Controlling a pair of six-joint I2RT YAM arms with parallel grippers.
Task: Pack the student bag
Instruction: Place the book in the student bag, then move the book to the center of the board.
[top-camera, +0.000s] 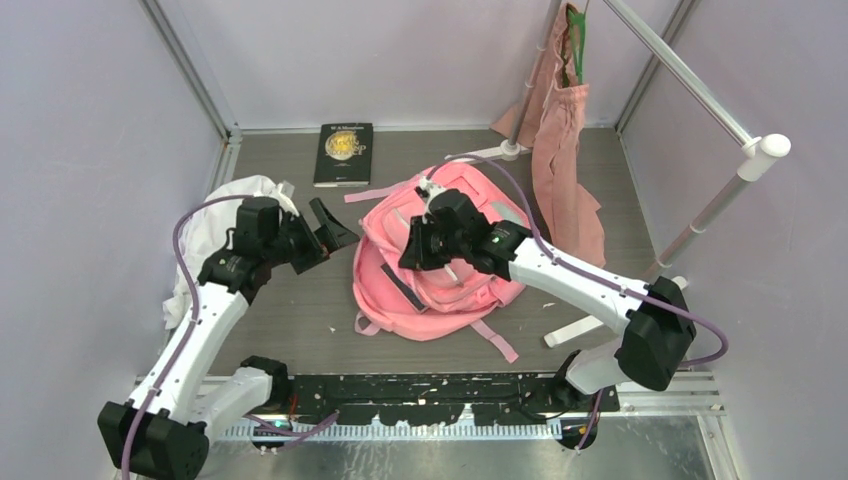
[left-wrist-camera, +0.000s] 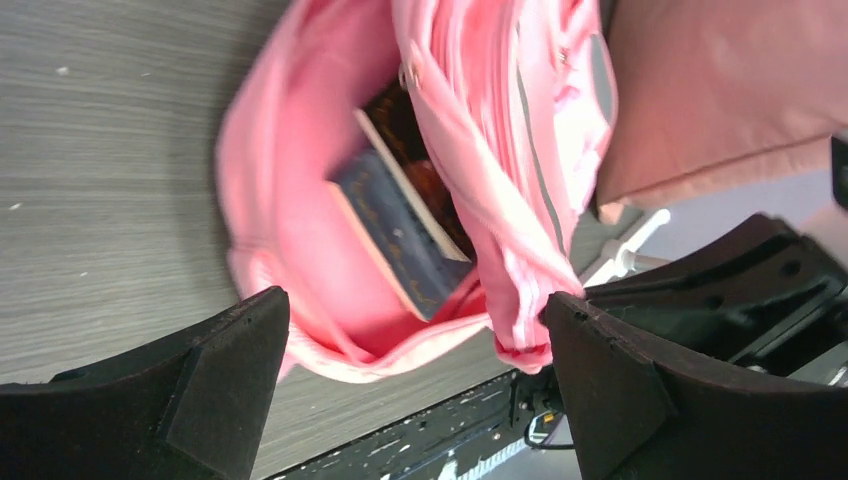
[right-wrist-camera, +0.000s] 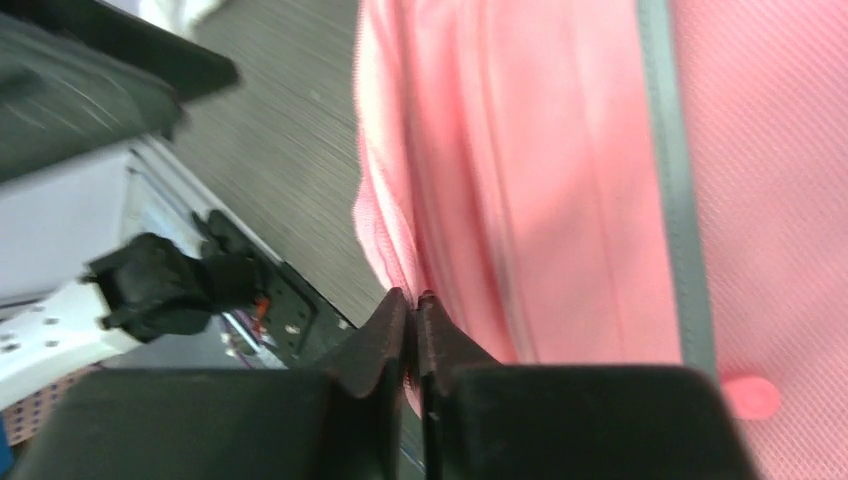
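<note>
The student bag (top-camera: 445, 275) is a pink backpack lying in the middle of the table with its mouth facing left. In the left wrist view the bag (left-wrist-camera: 290, 200) gapes open, and a dark blue book (left-wrist-camera: 400, 235) lies inside it. My left gripper (top-camera: 335, 228) is open and empty just left of the bag's mouth; in its wrist view (left-wrist-camera: 415, 330) the jaws stand wide apart. My right gripper (top-camera: 415, 248) is over the bag's upper edge. In the right wrist view it (right-wrist-camera: 413, 305) is shut on a fold of the bag's pink fabric (right-wrist-camera: 560, 180).
A dark book (top-camera: 344, 153) lies flat at the back of the table. A white cloth (top-camera: 235, 200) is heaped at the left under my left arm. A dusty-pink tote (top-camera: 560, 150) hangs from a white rack (top-camera: 700, 95) at the back right.
</note>
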